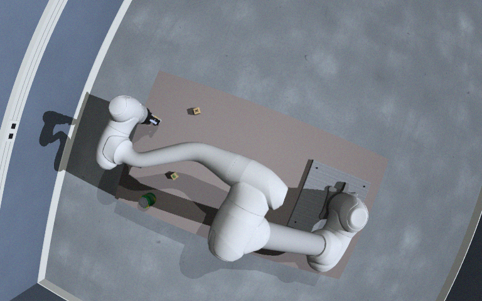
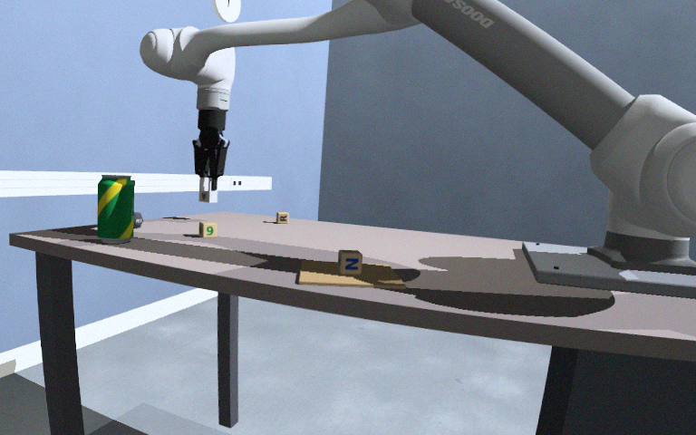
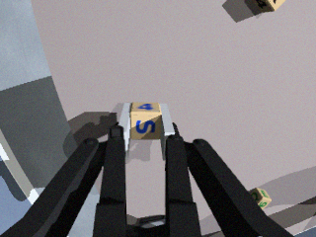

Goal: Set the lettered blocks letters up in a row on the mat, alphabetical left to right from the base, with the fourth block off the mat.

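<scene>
My gripper (image 1: pixel 155 121) (image 2: pixel 207 188) (image 3: pixel 145 115) is shut on a wooden block (image 2: pixel 205 197) (image 3: pixel 145 127) with a blue S on the face toward the wrist camera. A side face has a blue mark, A or 4. The block hangs above the far part of the table. A block (image 1: pixel 196 111) (image 2: pixel 282 217) (image 3: pixel 269 4) with black marks, an R on one side, stands on the table. A block (image 1: pixel 174 175) (image 2: pixel 207 229) (image 3: pixel 260 197) has a green 9 on one side. A block (image 2: pixel 350 262) with a blue N on one side stands on the wooden mat (image 2: pixel 315 277). The arm hides both in the top view.
A green and yellow can (image 1: pixel 147 200) (image 2: pixel 116 208) stands near the table's edge. A small dark grey object (image 2: pixel 138 219) is partly hidden behind it. The arm's base stands on a grey metal plate (image 1: pixel 305 205) (image 2: pixel 565 266). The forearm stretches over the table.
</scene>
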You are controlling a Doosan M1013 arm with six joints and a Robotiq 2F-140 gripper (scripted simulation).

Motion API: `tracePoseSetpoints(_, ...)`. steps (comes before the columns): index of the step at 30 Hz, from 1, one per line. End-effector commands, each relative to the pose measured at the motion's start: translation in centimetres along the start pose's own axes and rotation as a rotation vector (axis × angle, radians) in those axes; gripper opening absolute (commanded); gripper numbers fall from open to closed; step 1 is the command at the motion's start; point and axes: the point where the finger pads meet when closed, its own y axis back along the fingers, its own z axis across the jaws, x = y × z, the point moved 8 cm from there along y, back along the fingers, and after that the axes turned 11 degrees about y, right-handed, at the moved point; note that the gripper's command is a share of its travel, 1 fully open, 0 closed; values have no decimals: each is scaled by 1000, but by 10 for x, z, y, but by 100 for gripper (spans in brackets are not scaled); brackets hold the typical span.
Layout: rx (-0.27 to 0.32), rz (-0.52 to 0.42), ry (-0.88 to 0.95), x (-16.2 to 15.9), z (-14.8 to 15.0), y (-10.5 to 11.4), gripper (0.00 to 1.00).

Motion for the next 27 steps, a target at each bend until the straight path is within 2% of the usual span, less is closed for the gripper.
tracePoseSetpoints(1, 1, 0, 0, 0, 0, 17, 24)
tracePoseSetpoints(5, 1, 0, 0, 0, 0, 40, 24)
tracePoseSetpoints(8, 1, 0, 0, 0, 0, 48, 24)
tracePoseSetpoints(22, 1, 0, 5, -1, 0, 50, 24)
tracePoseSetpoints(27, 1, 0, 86, -16, 6, 52, 24)
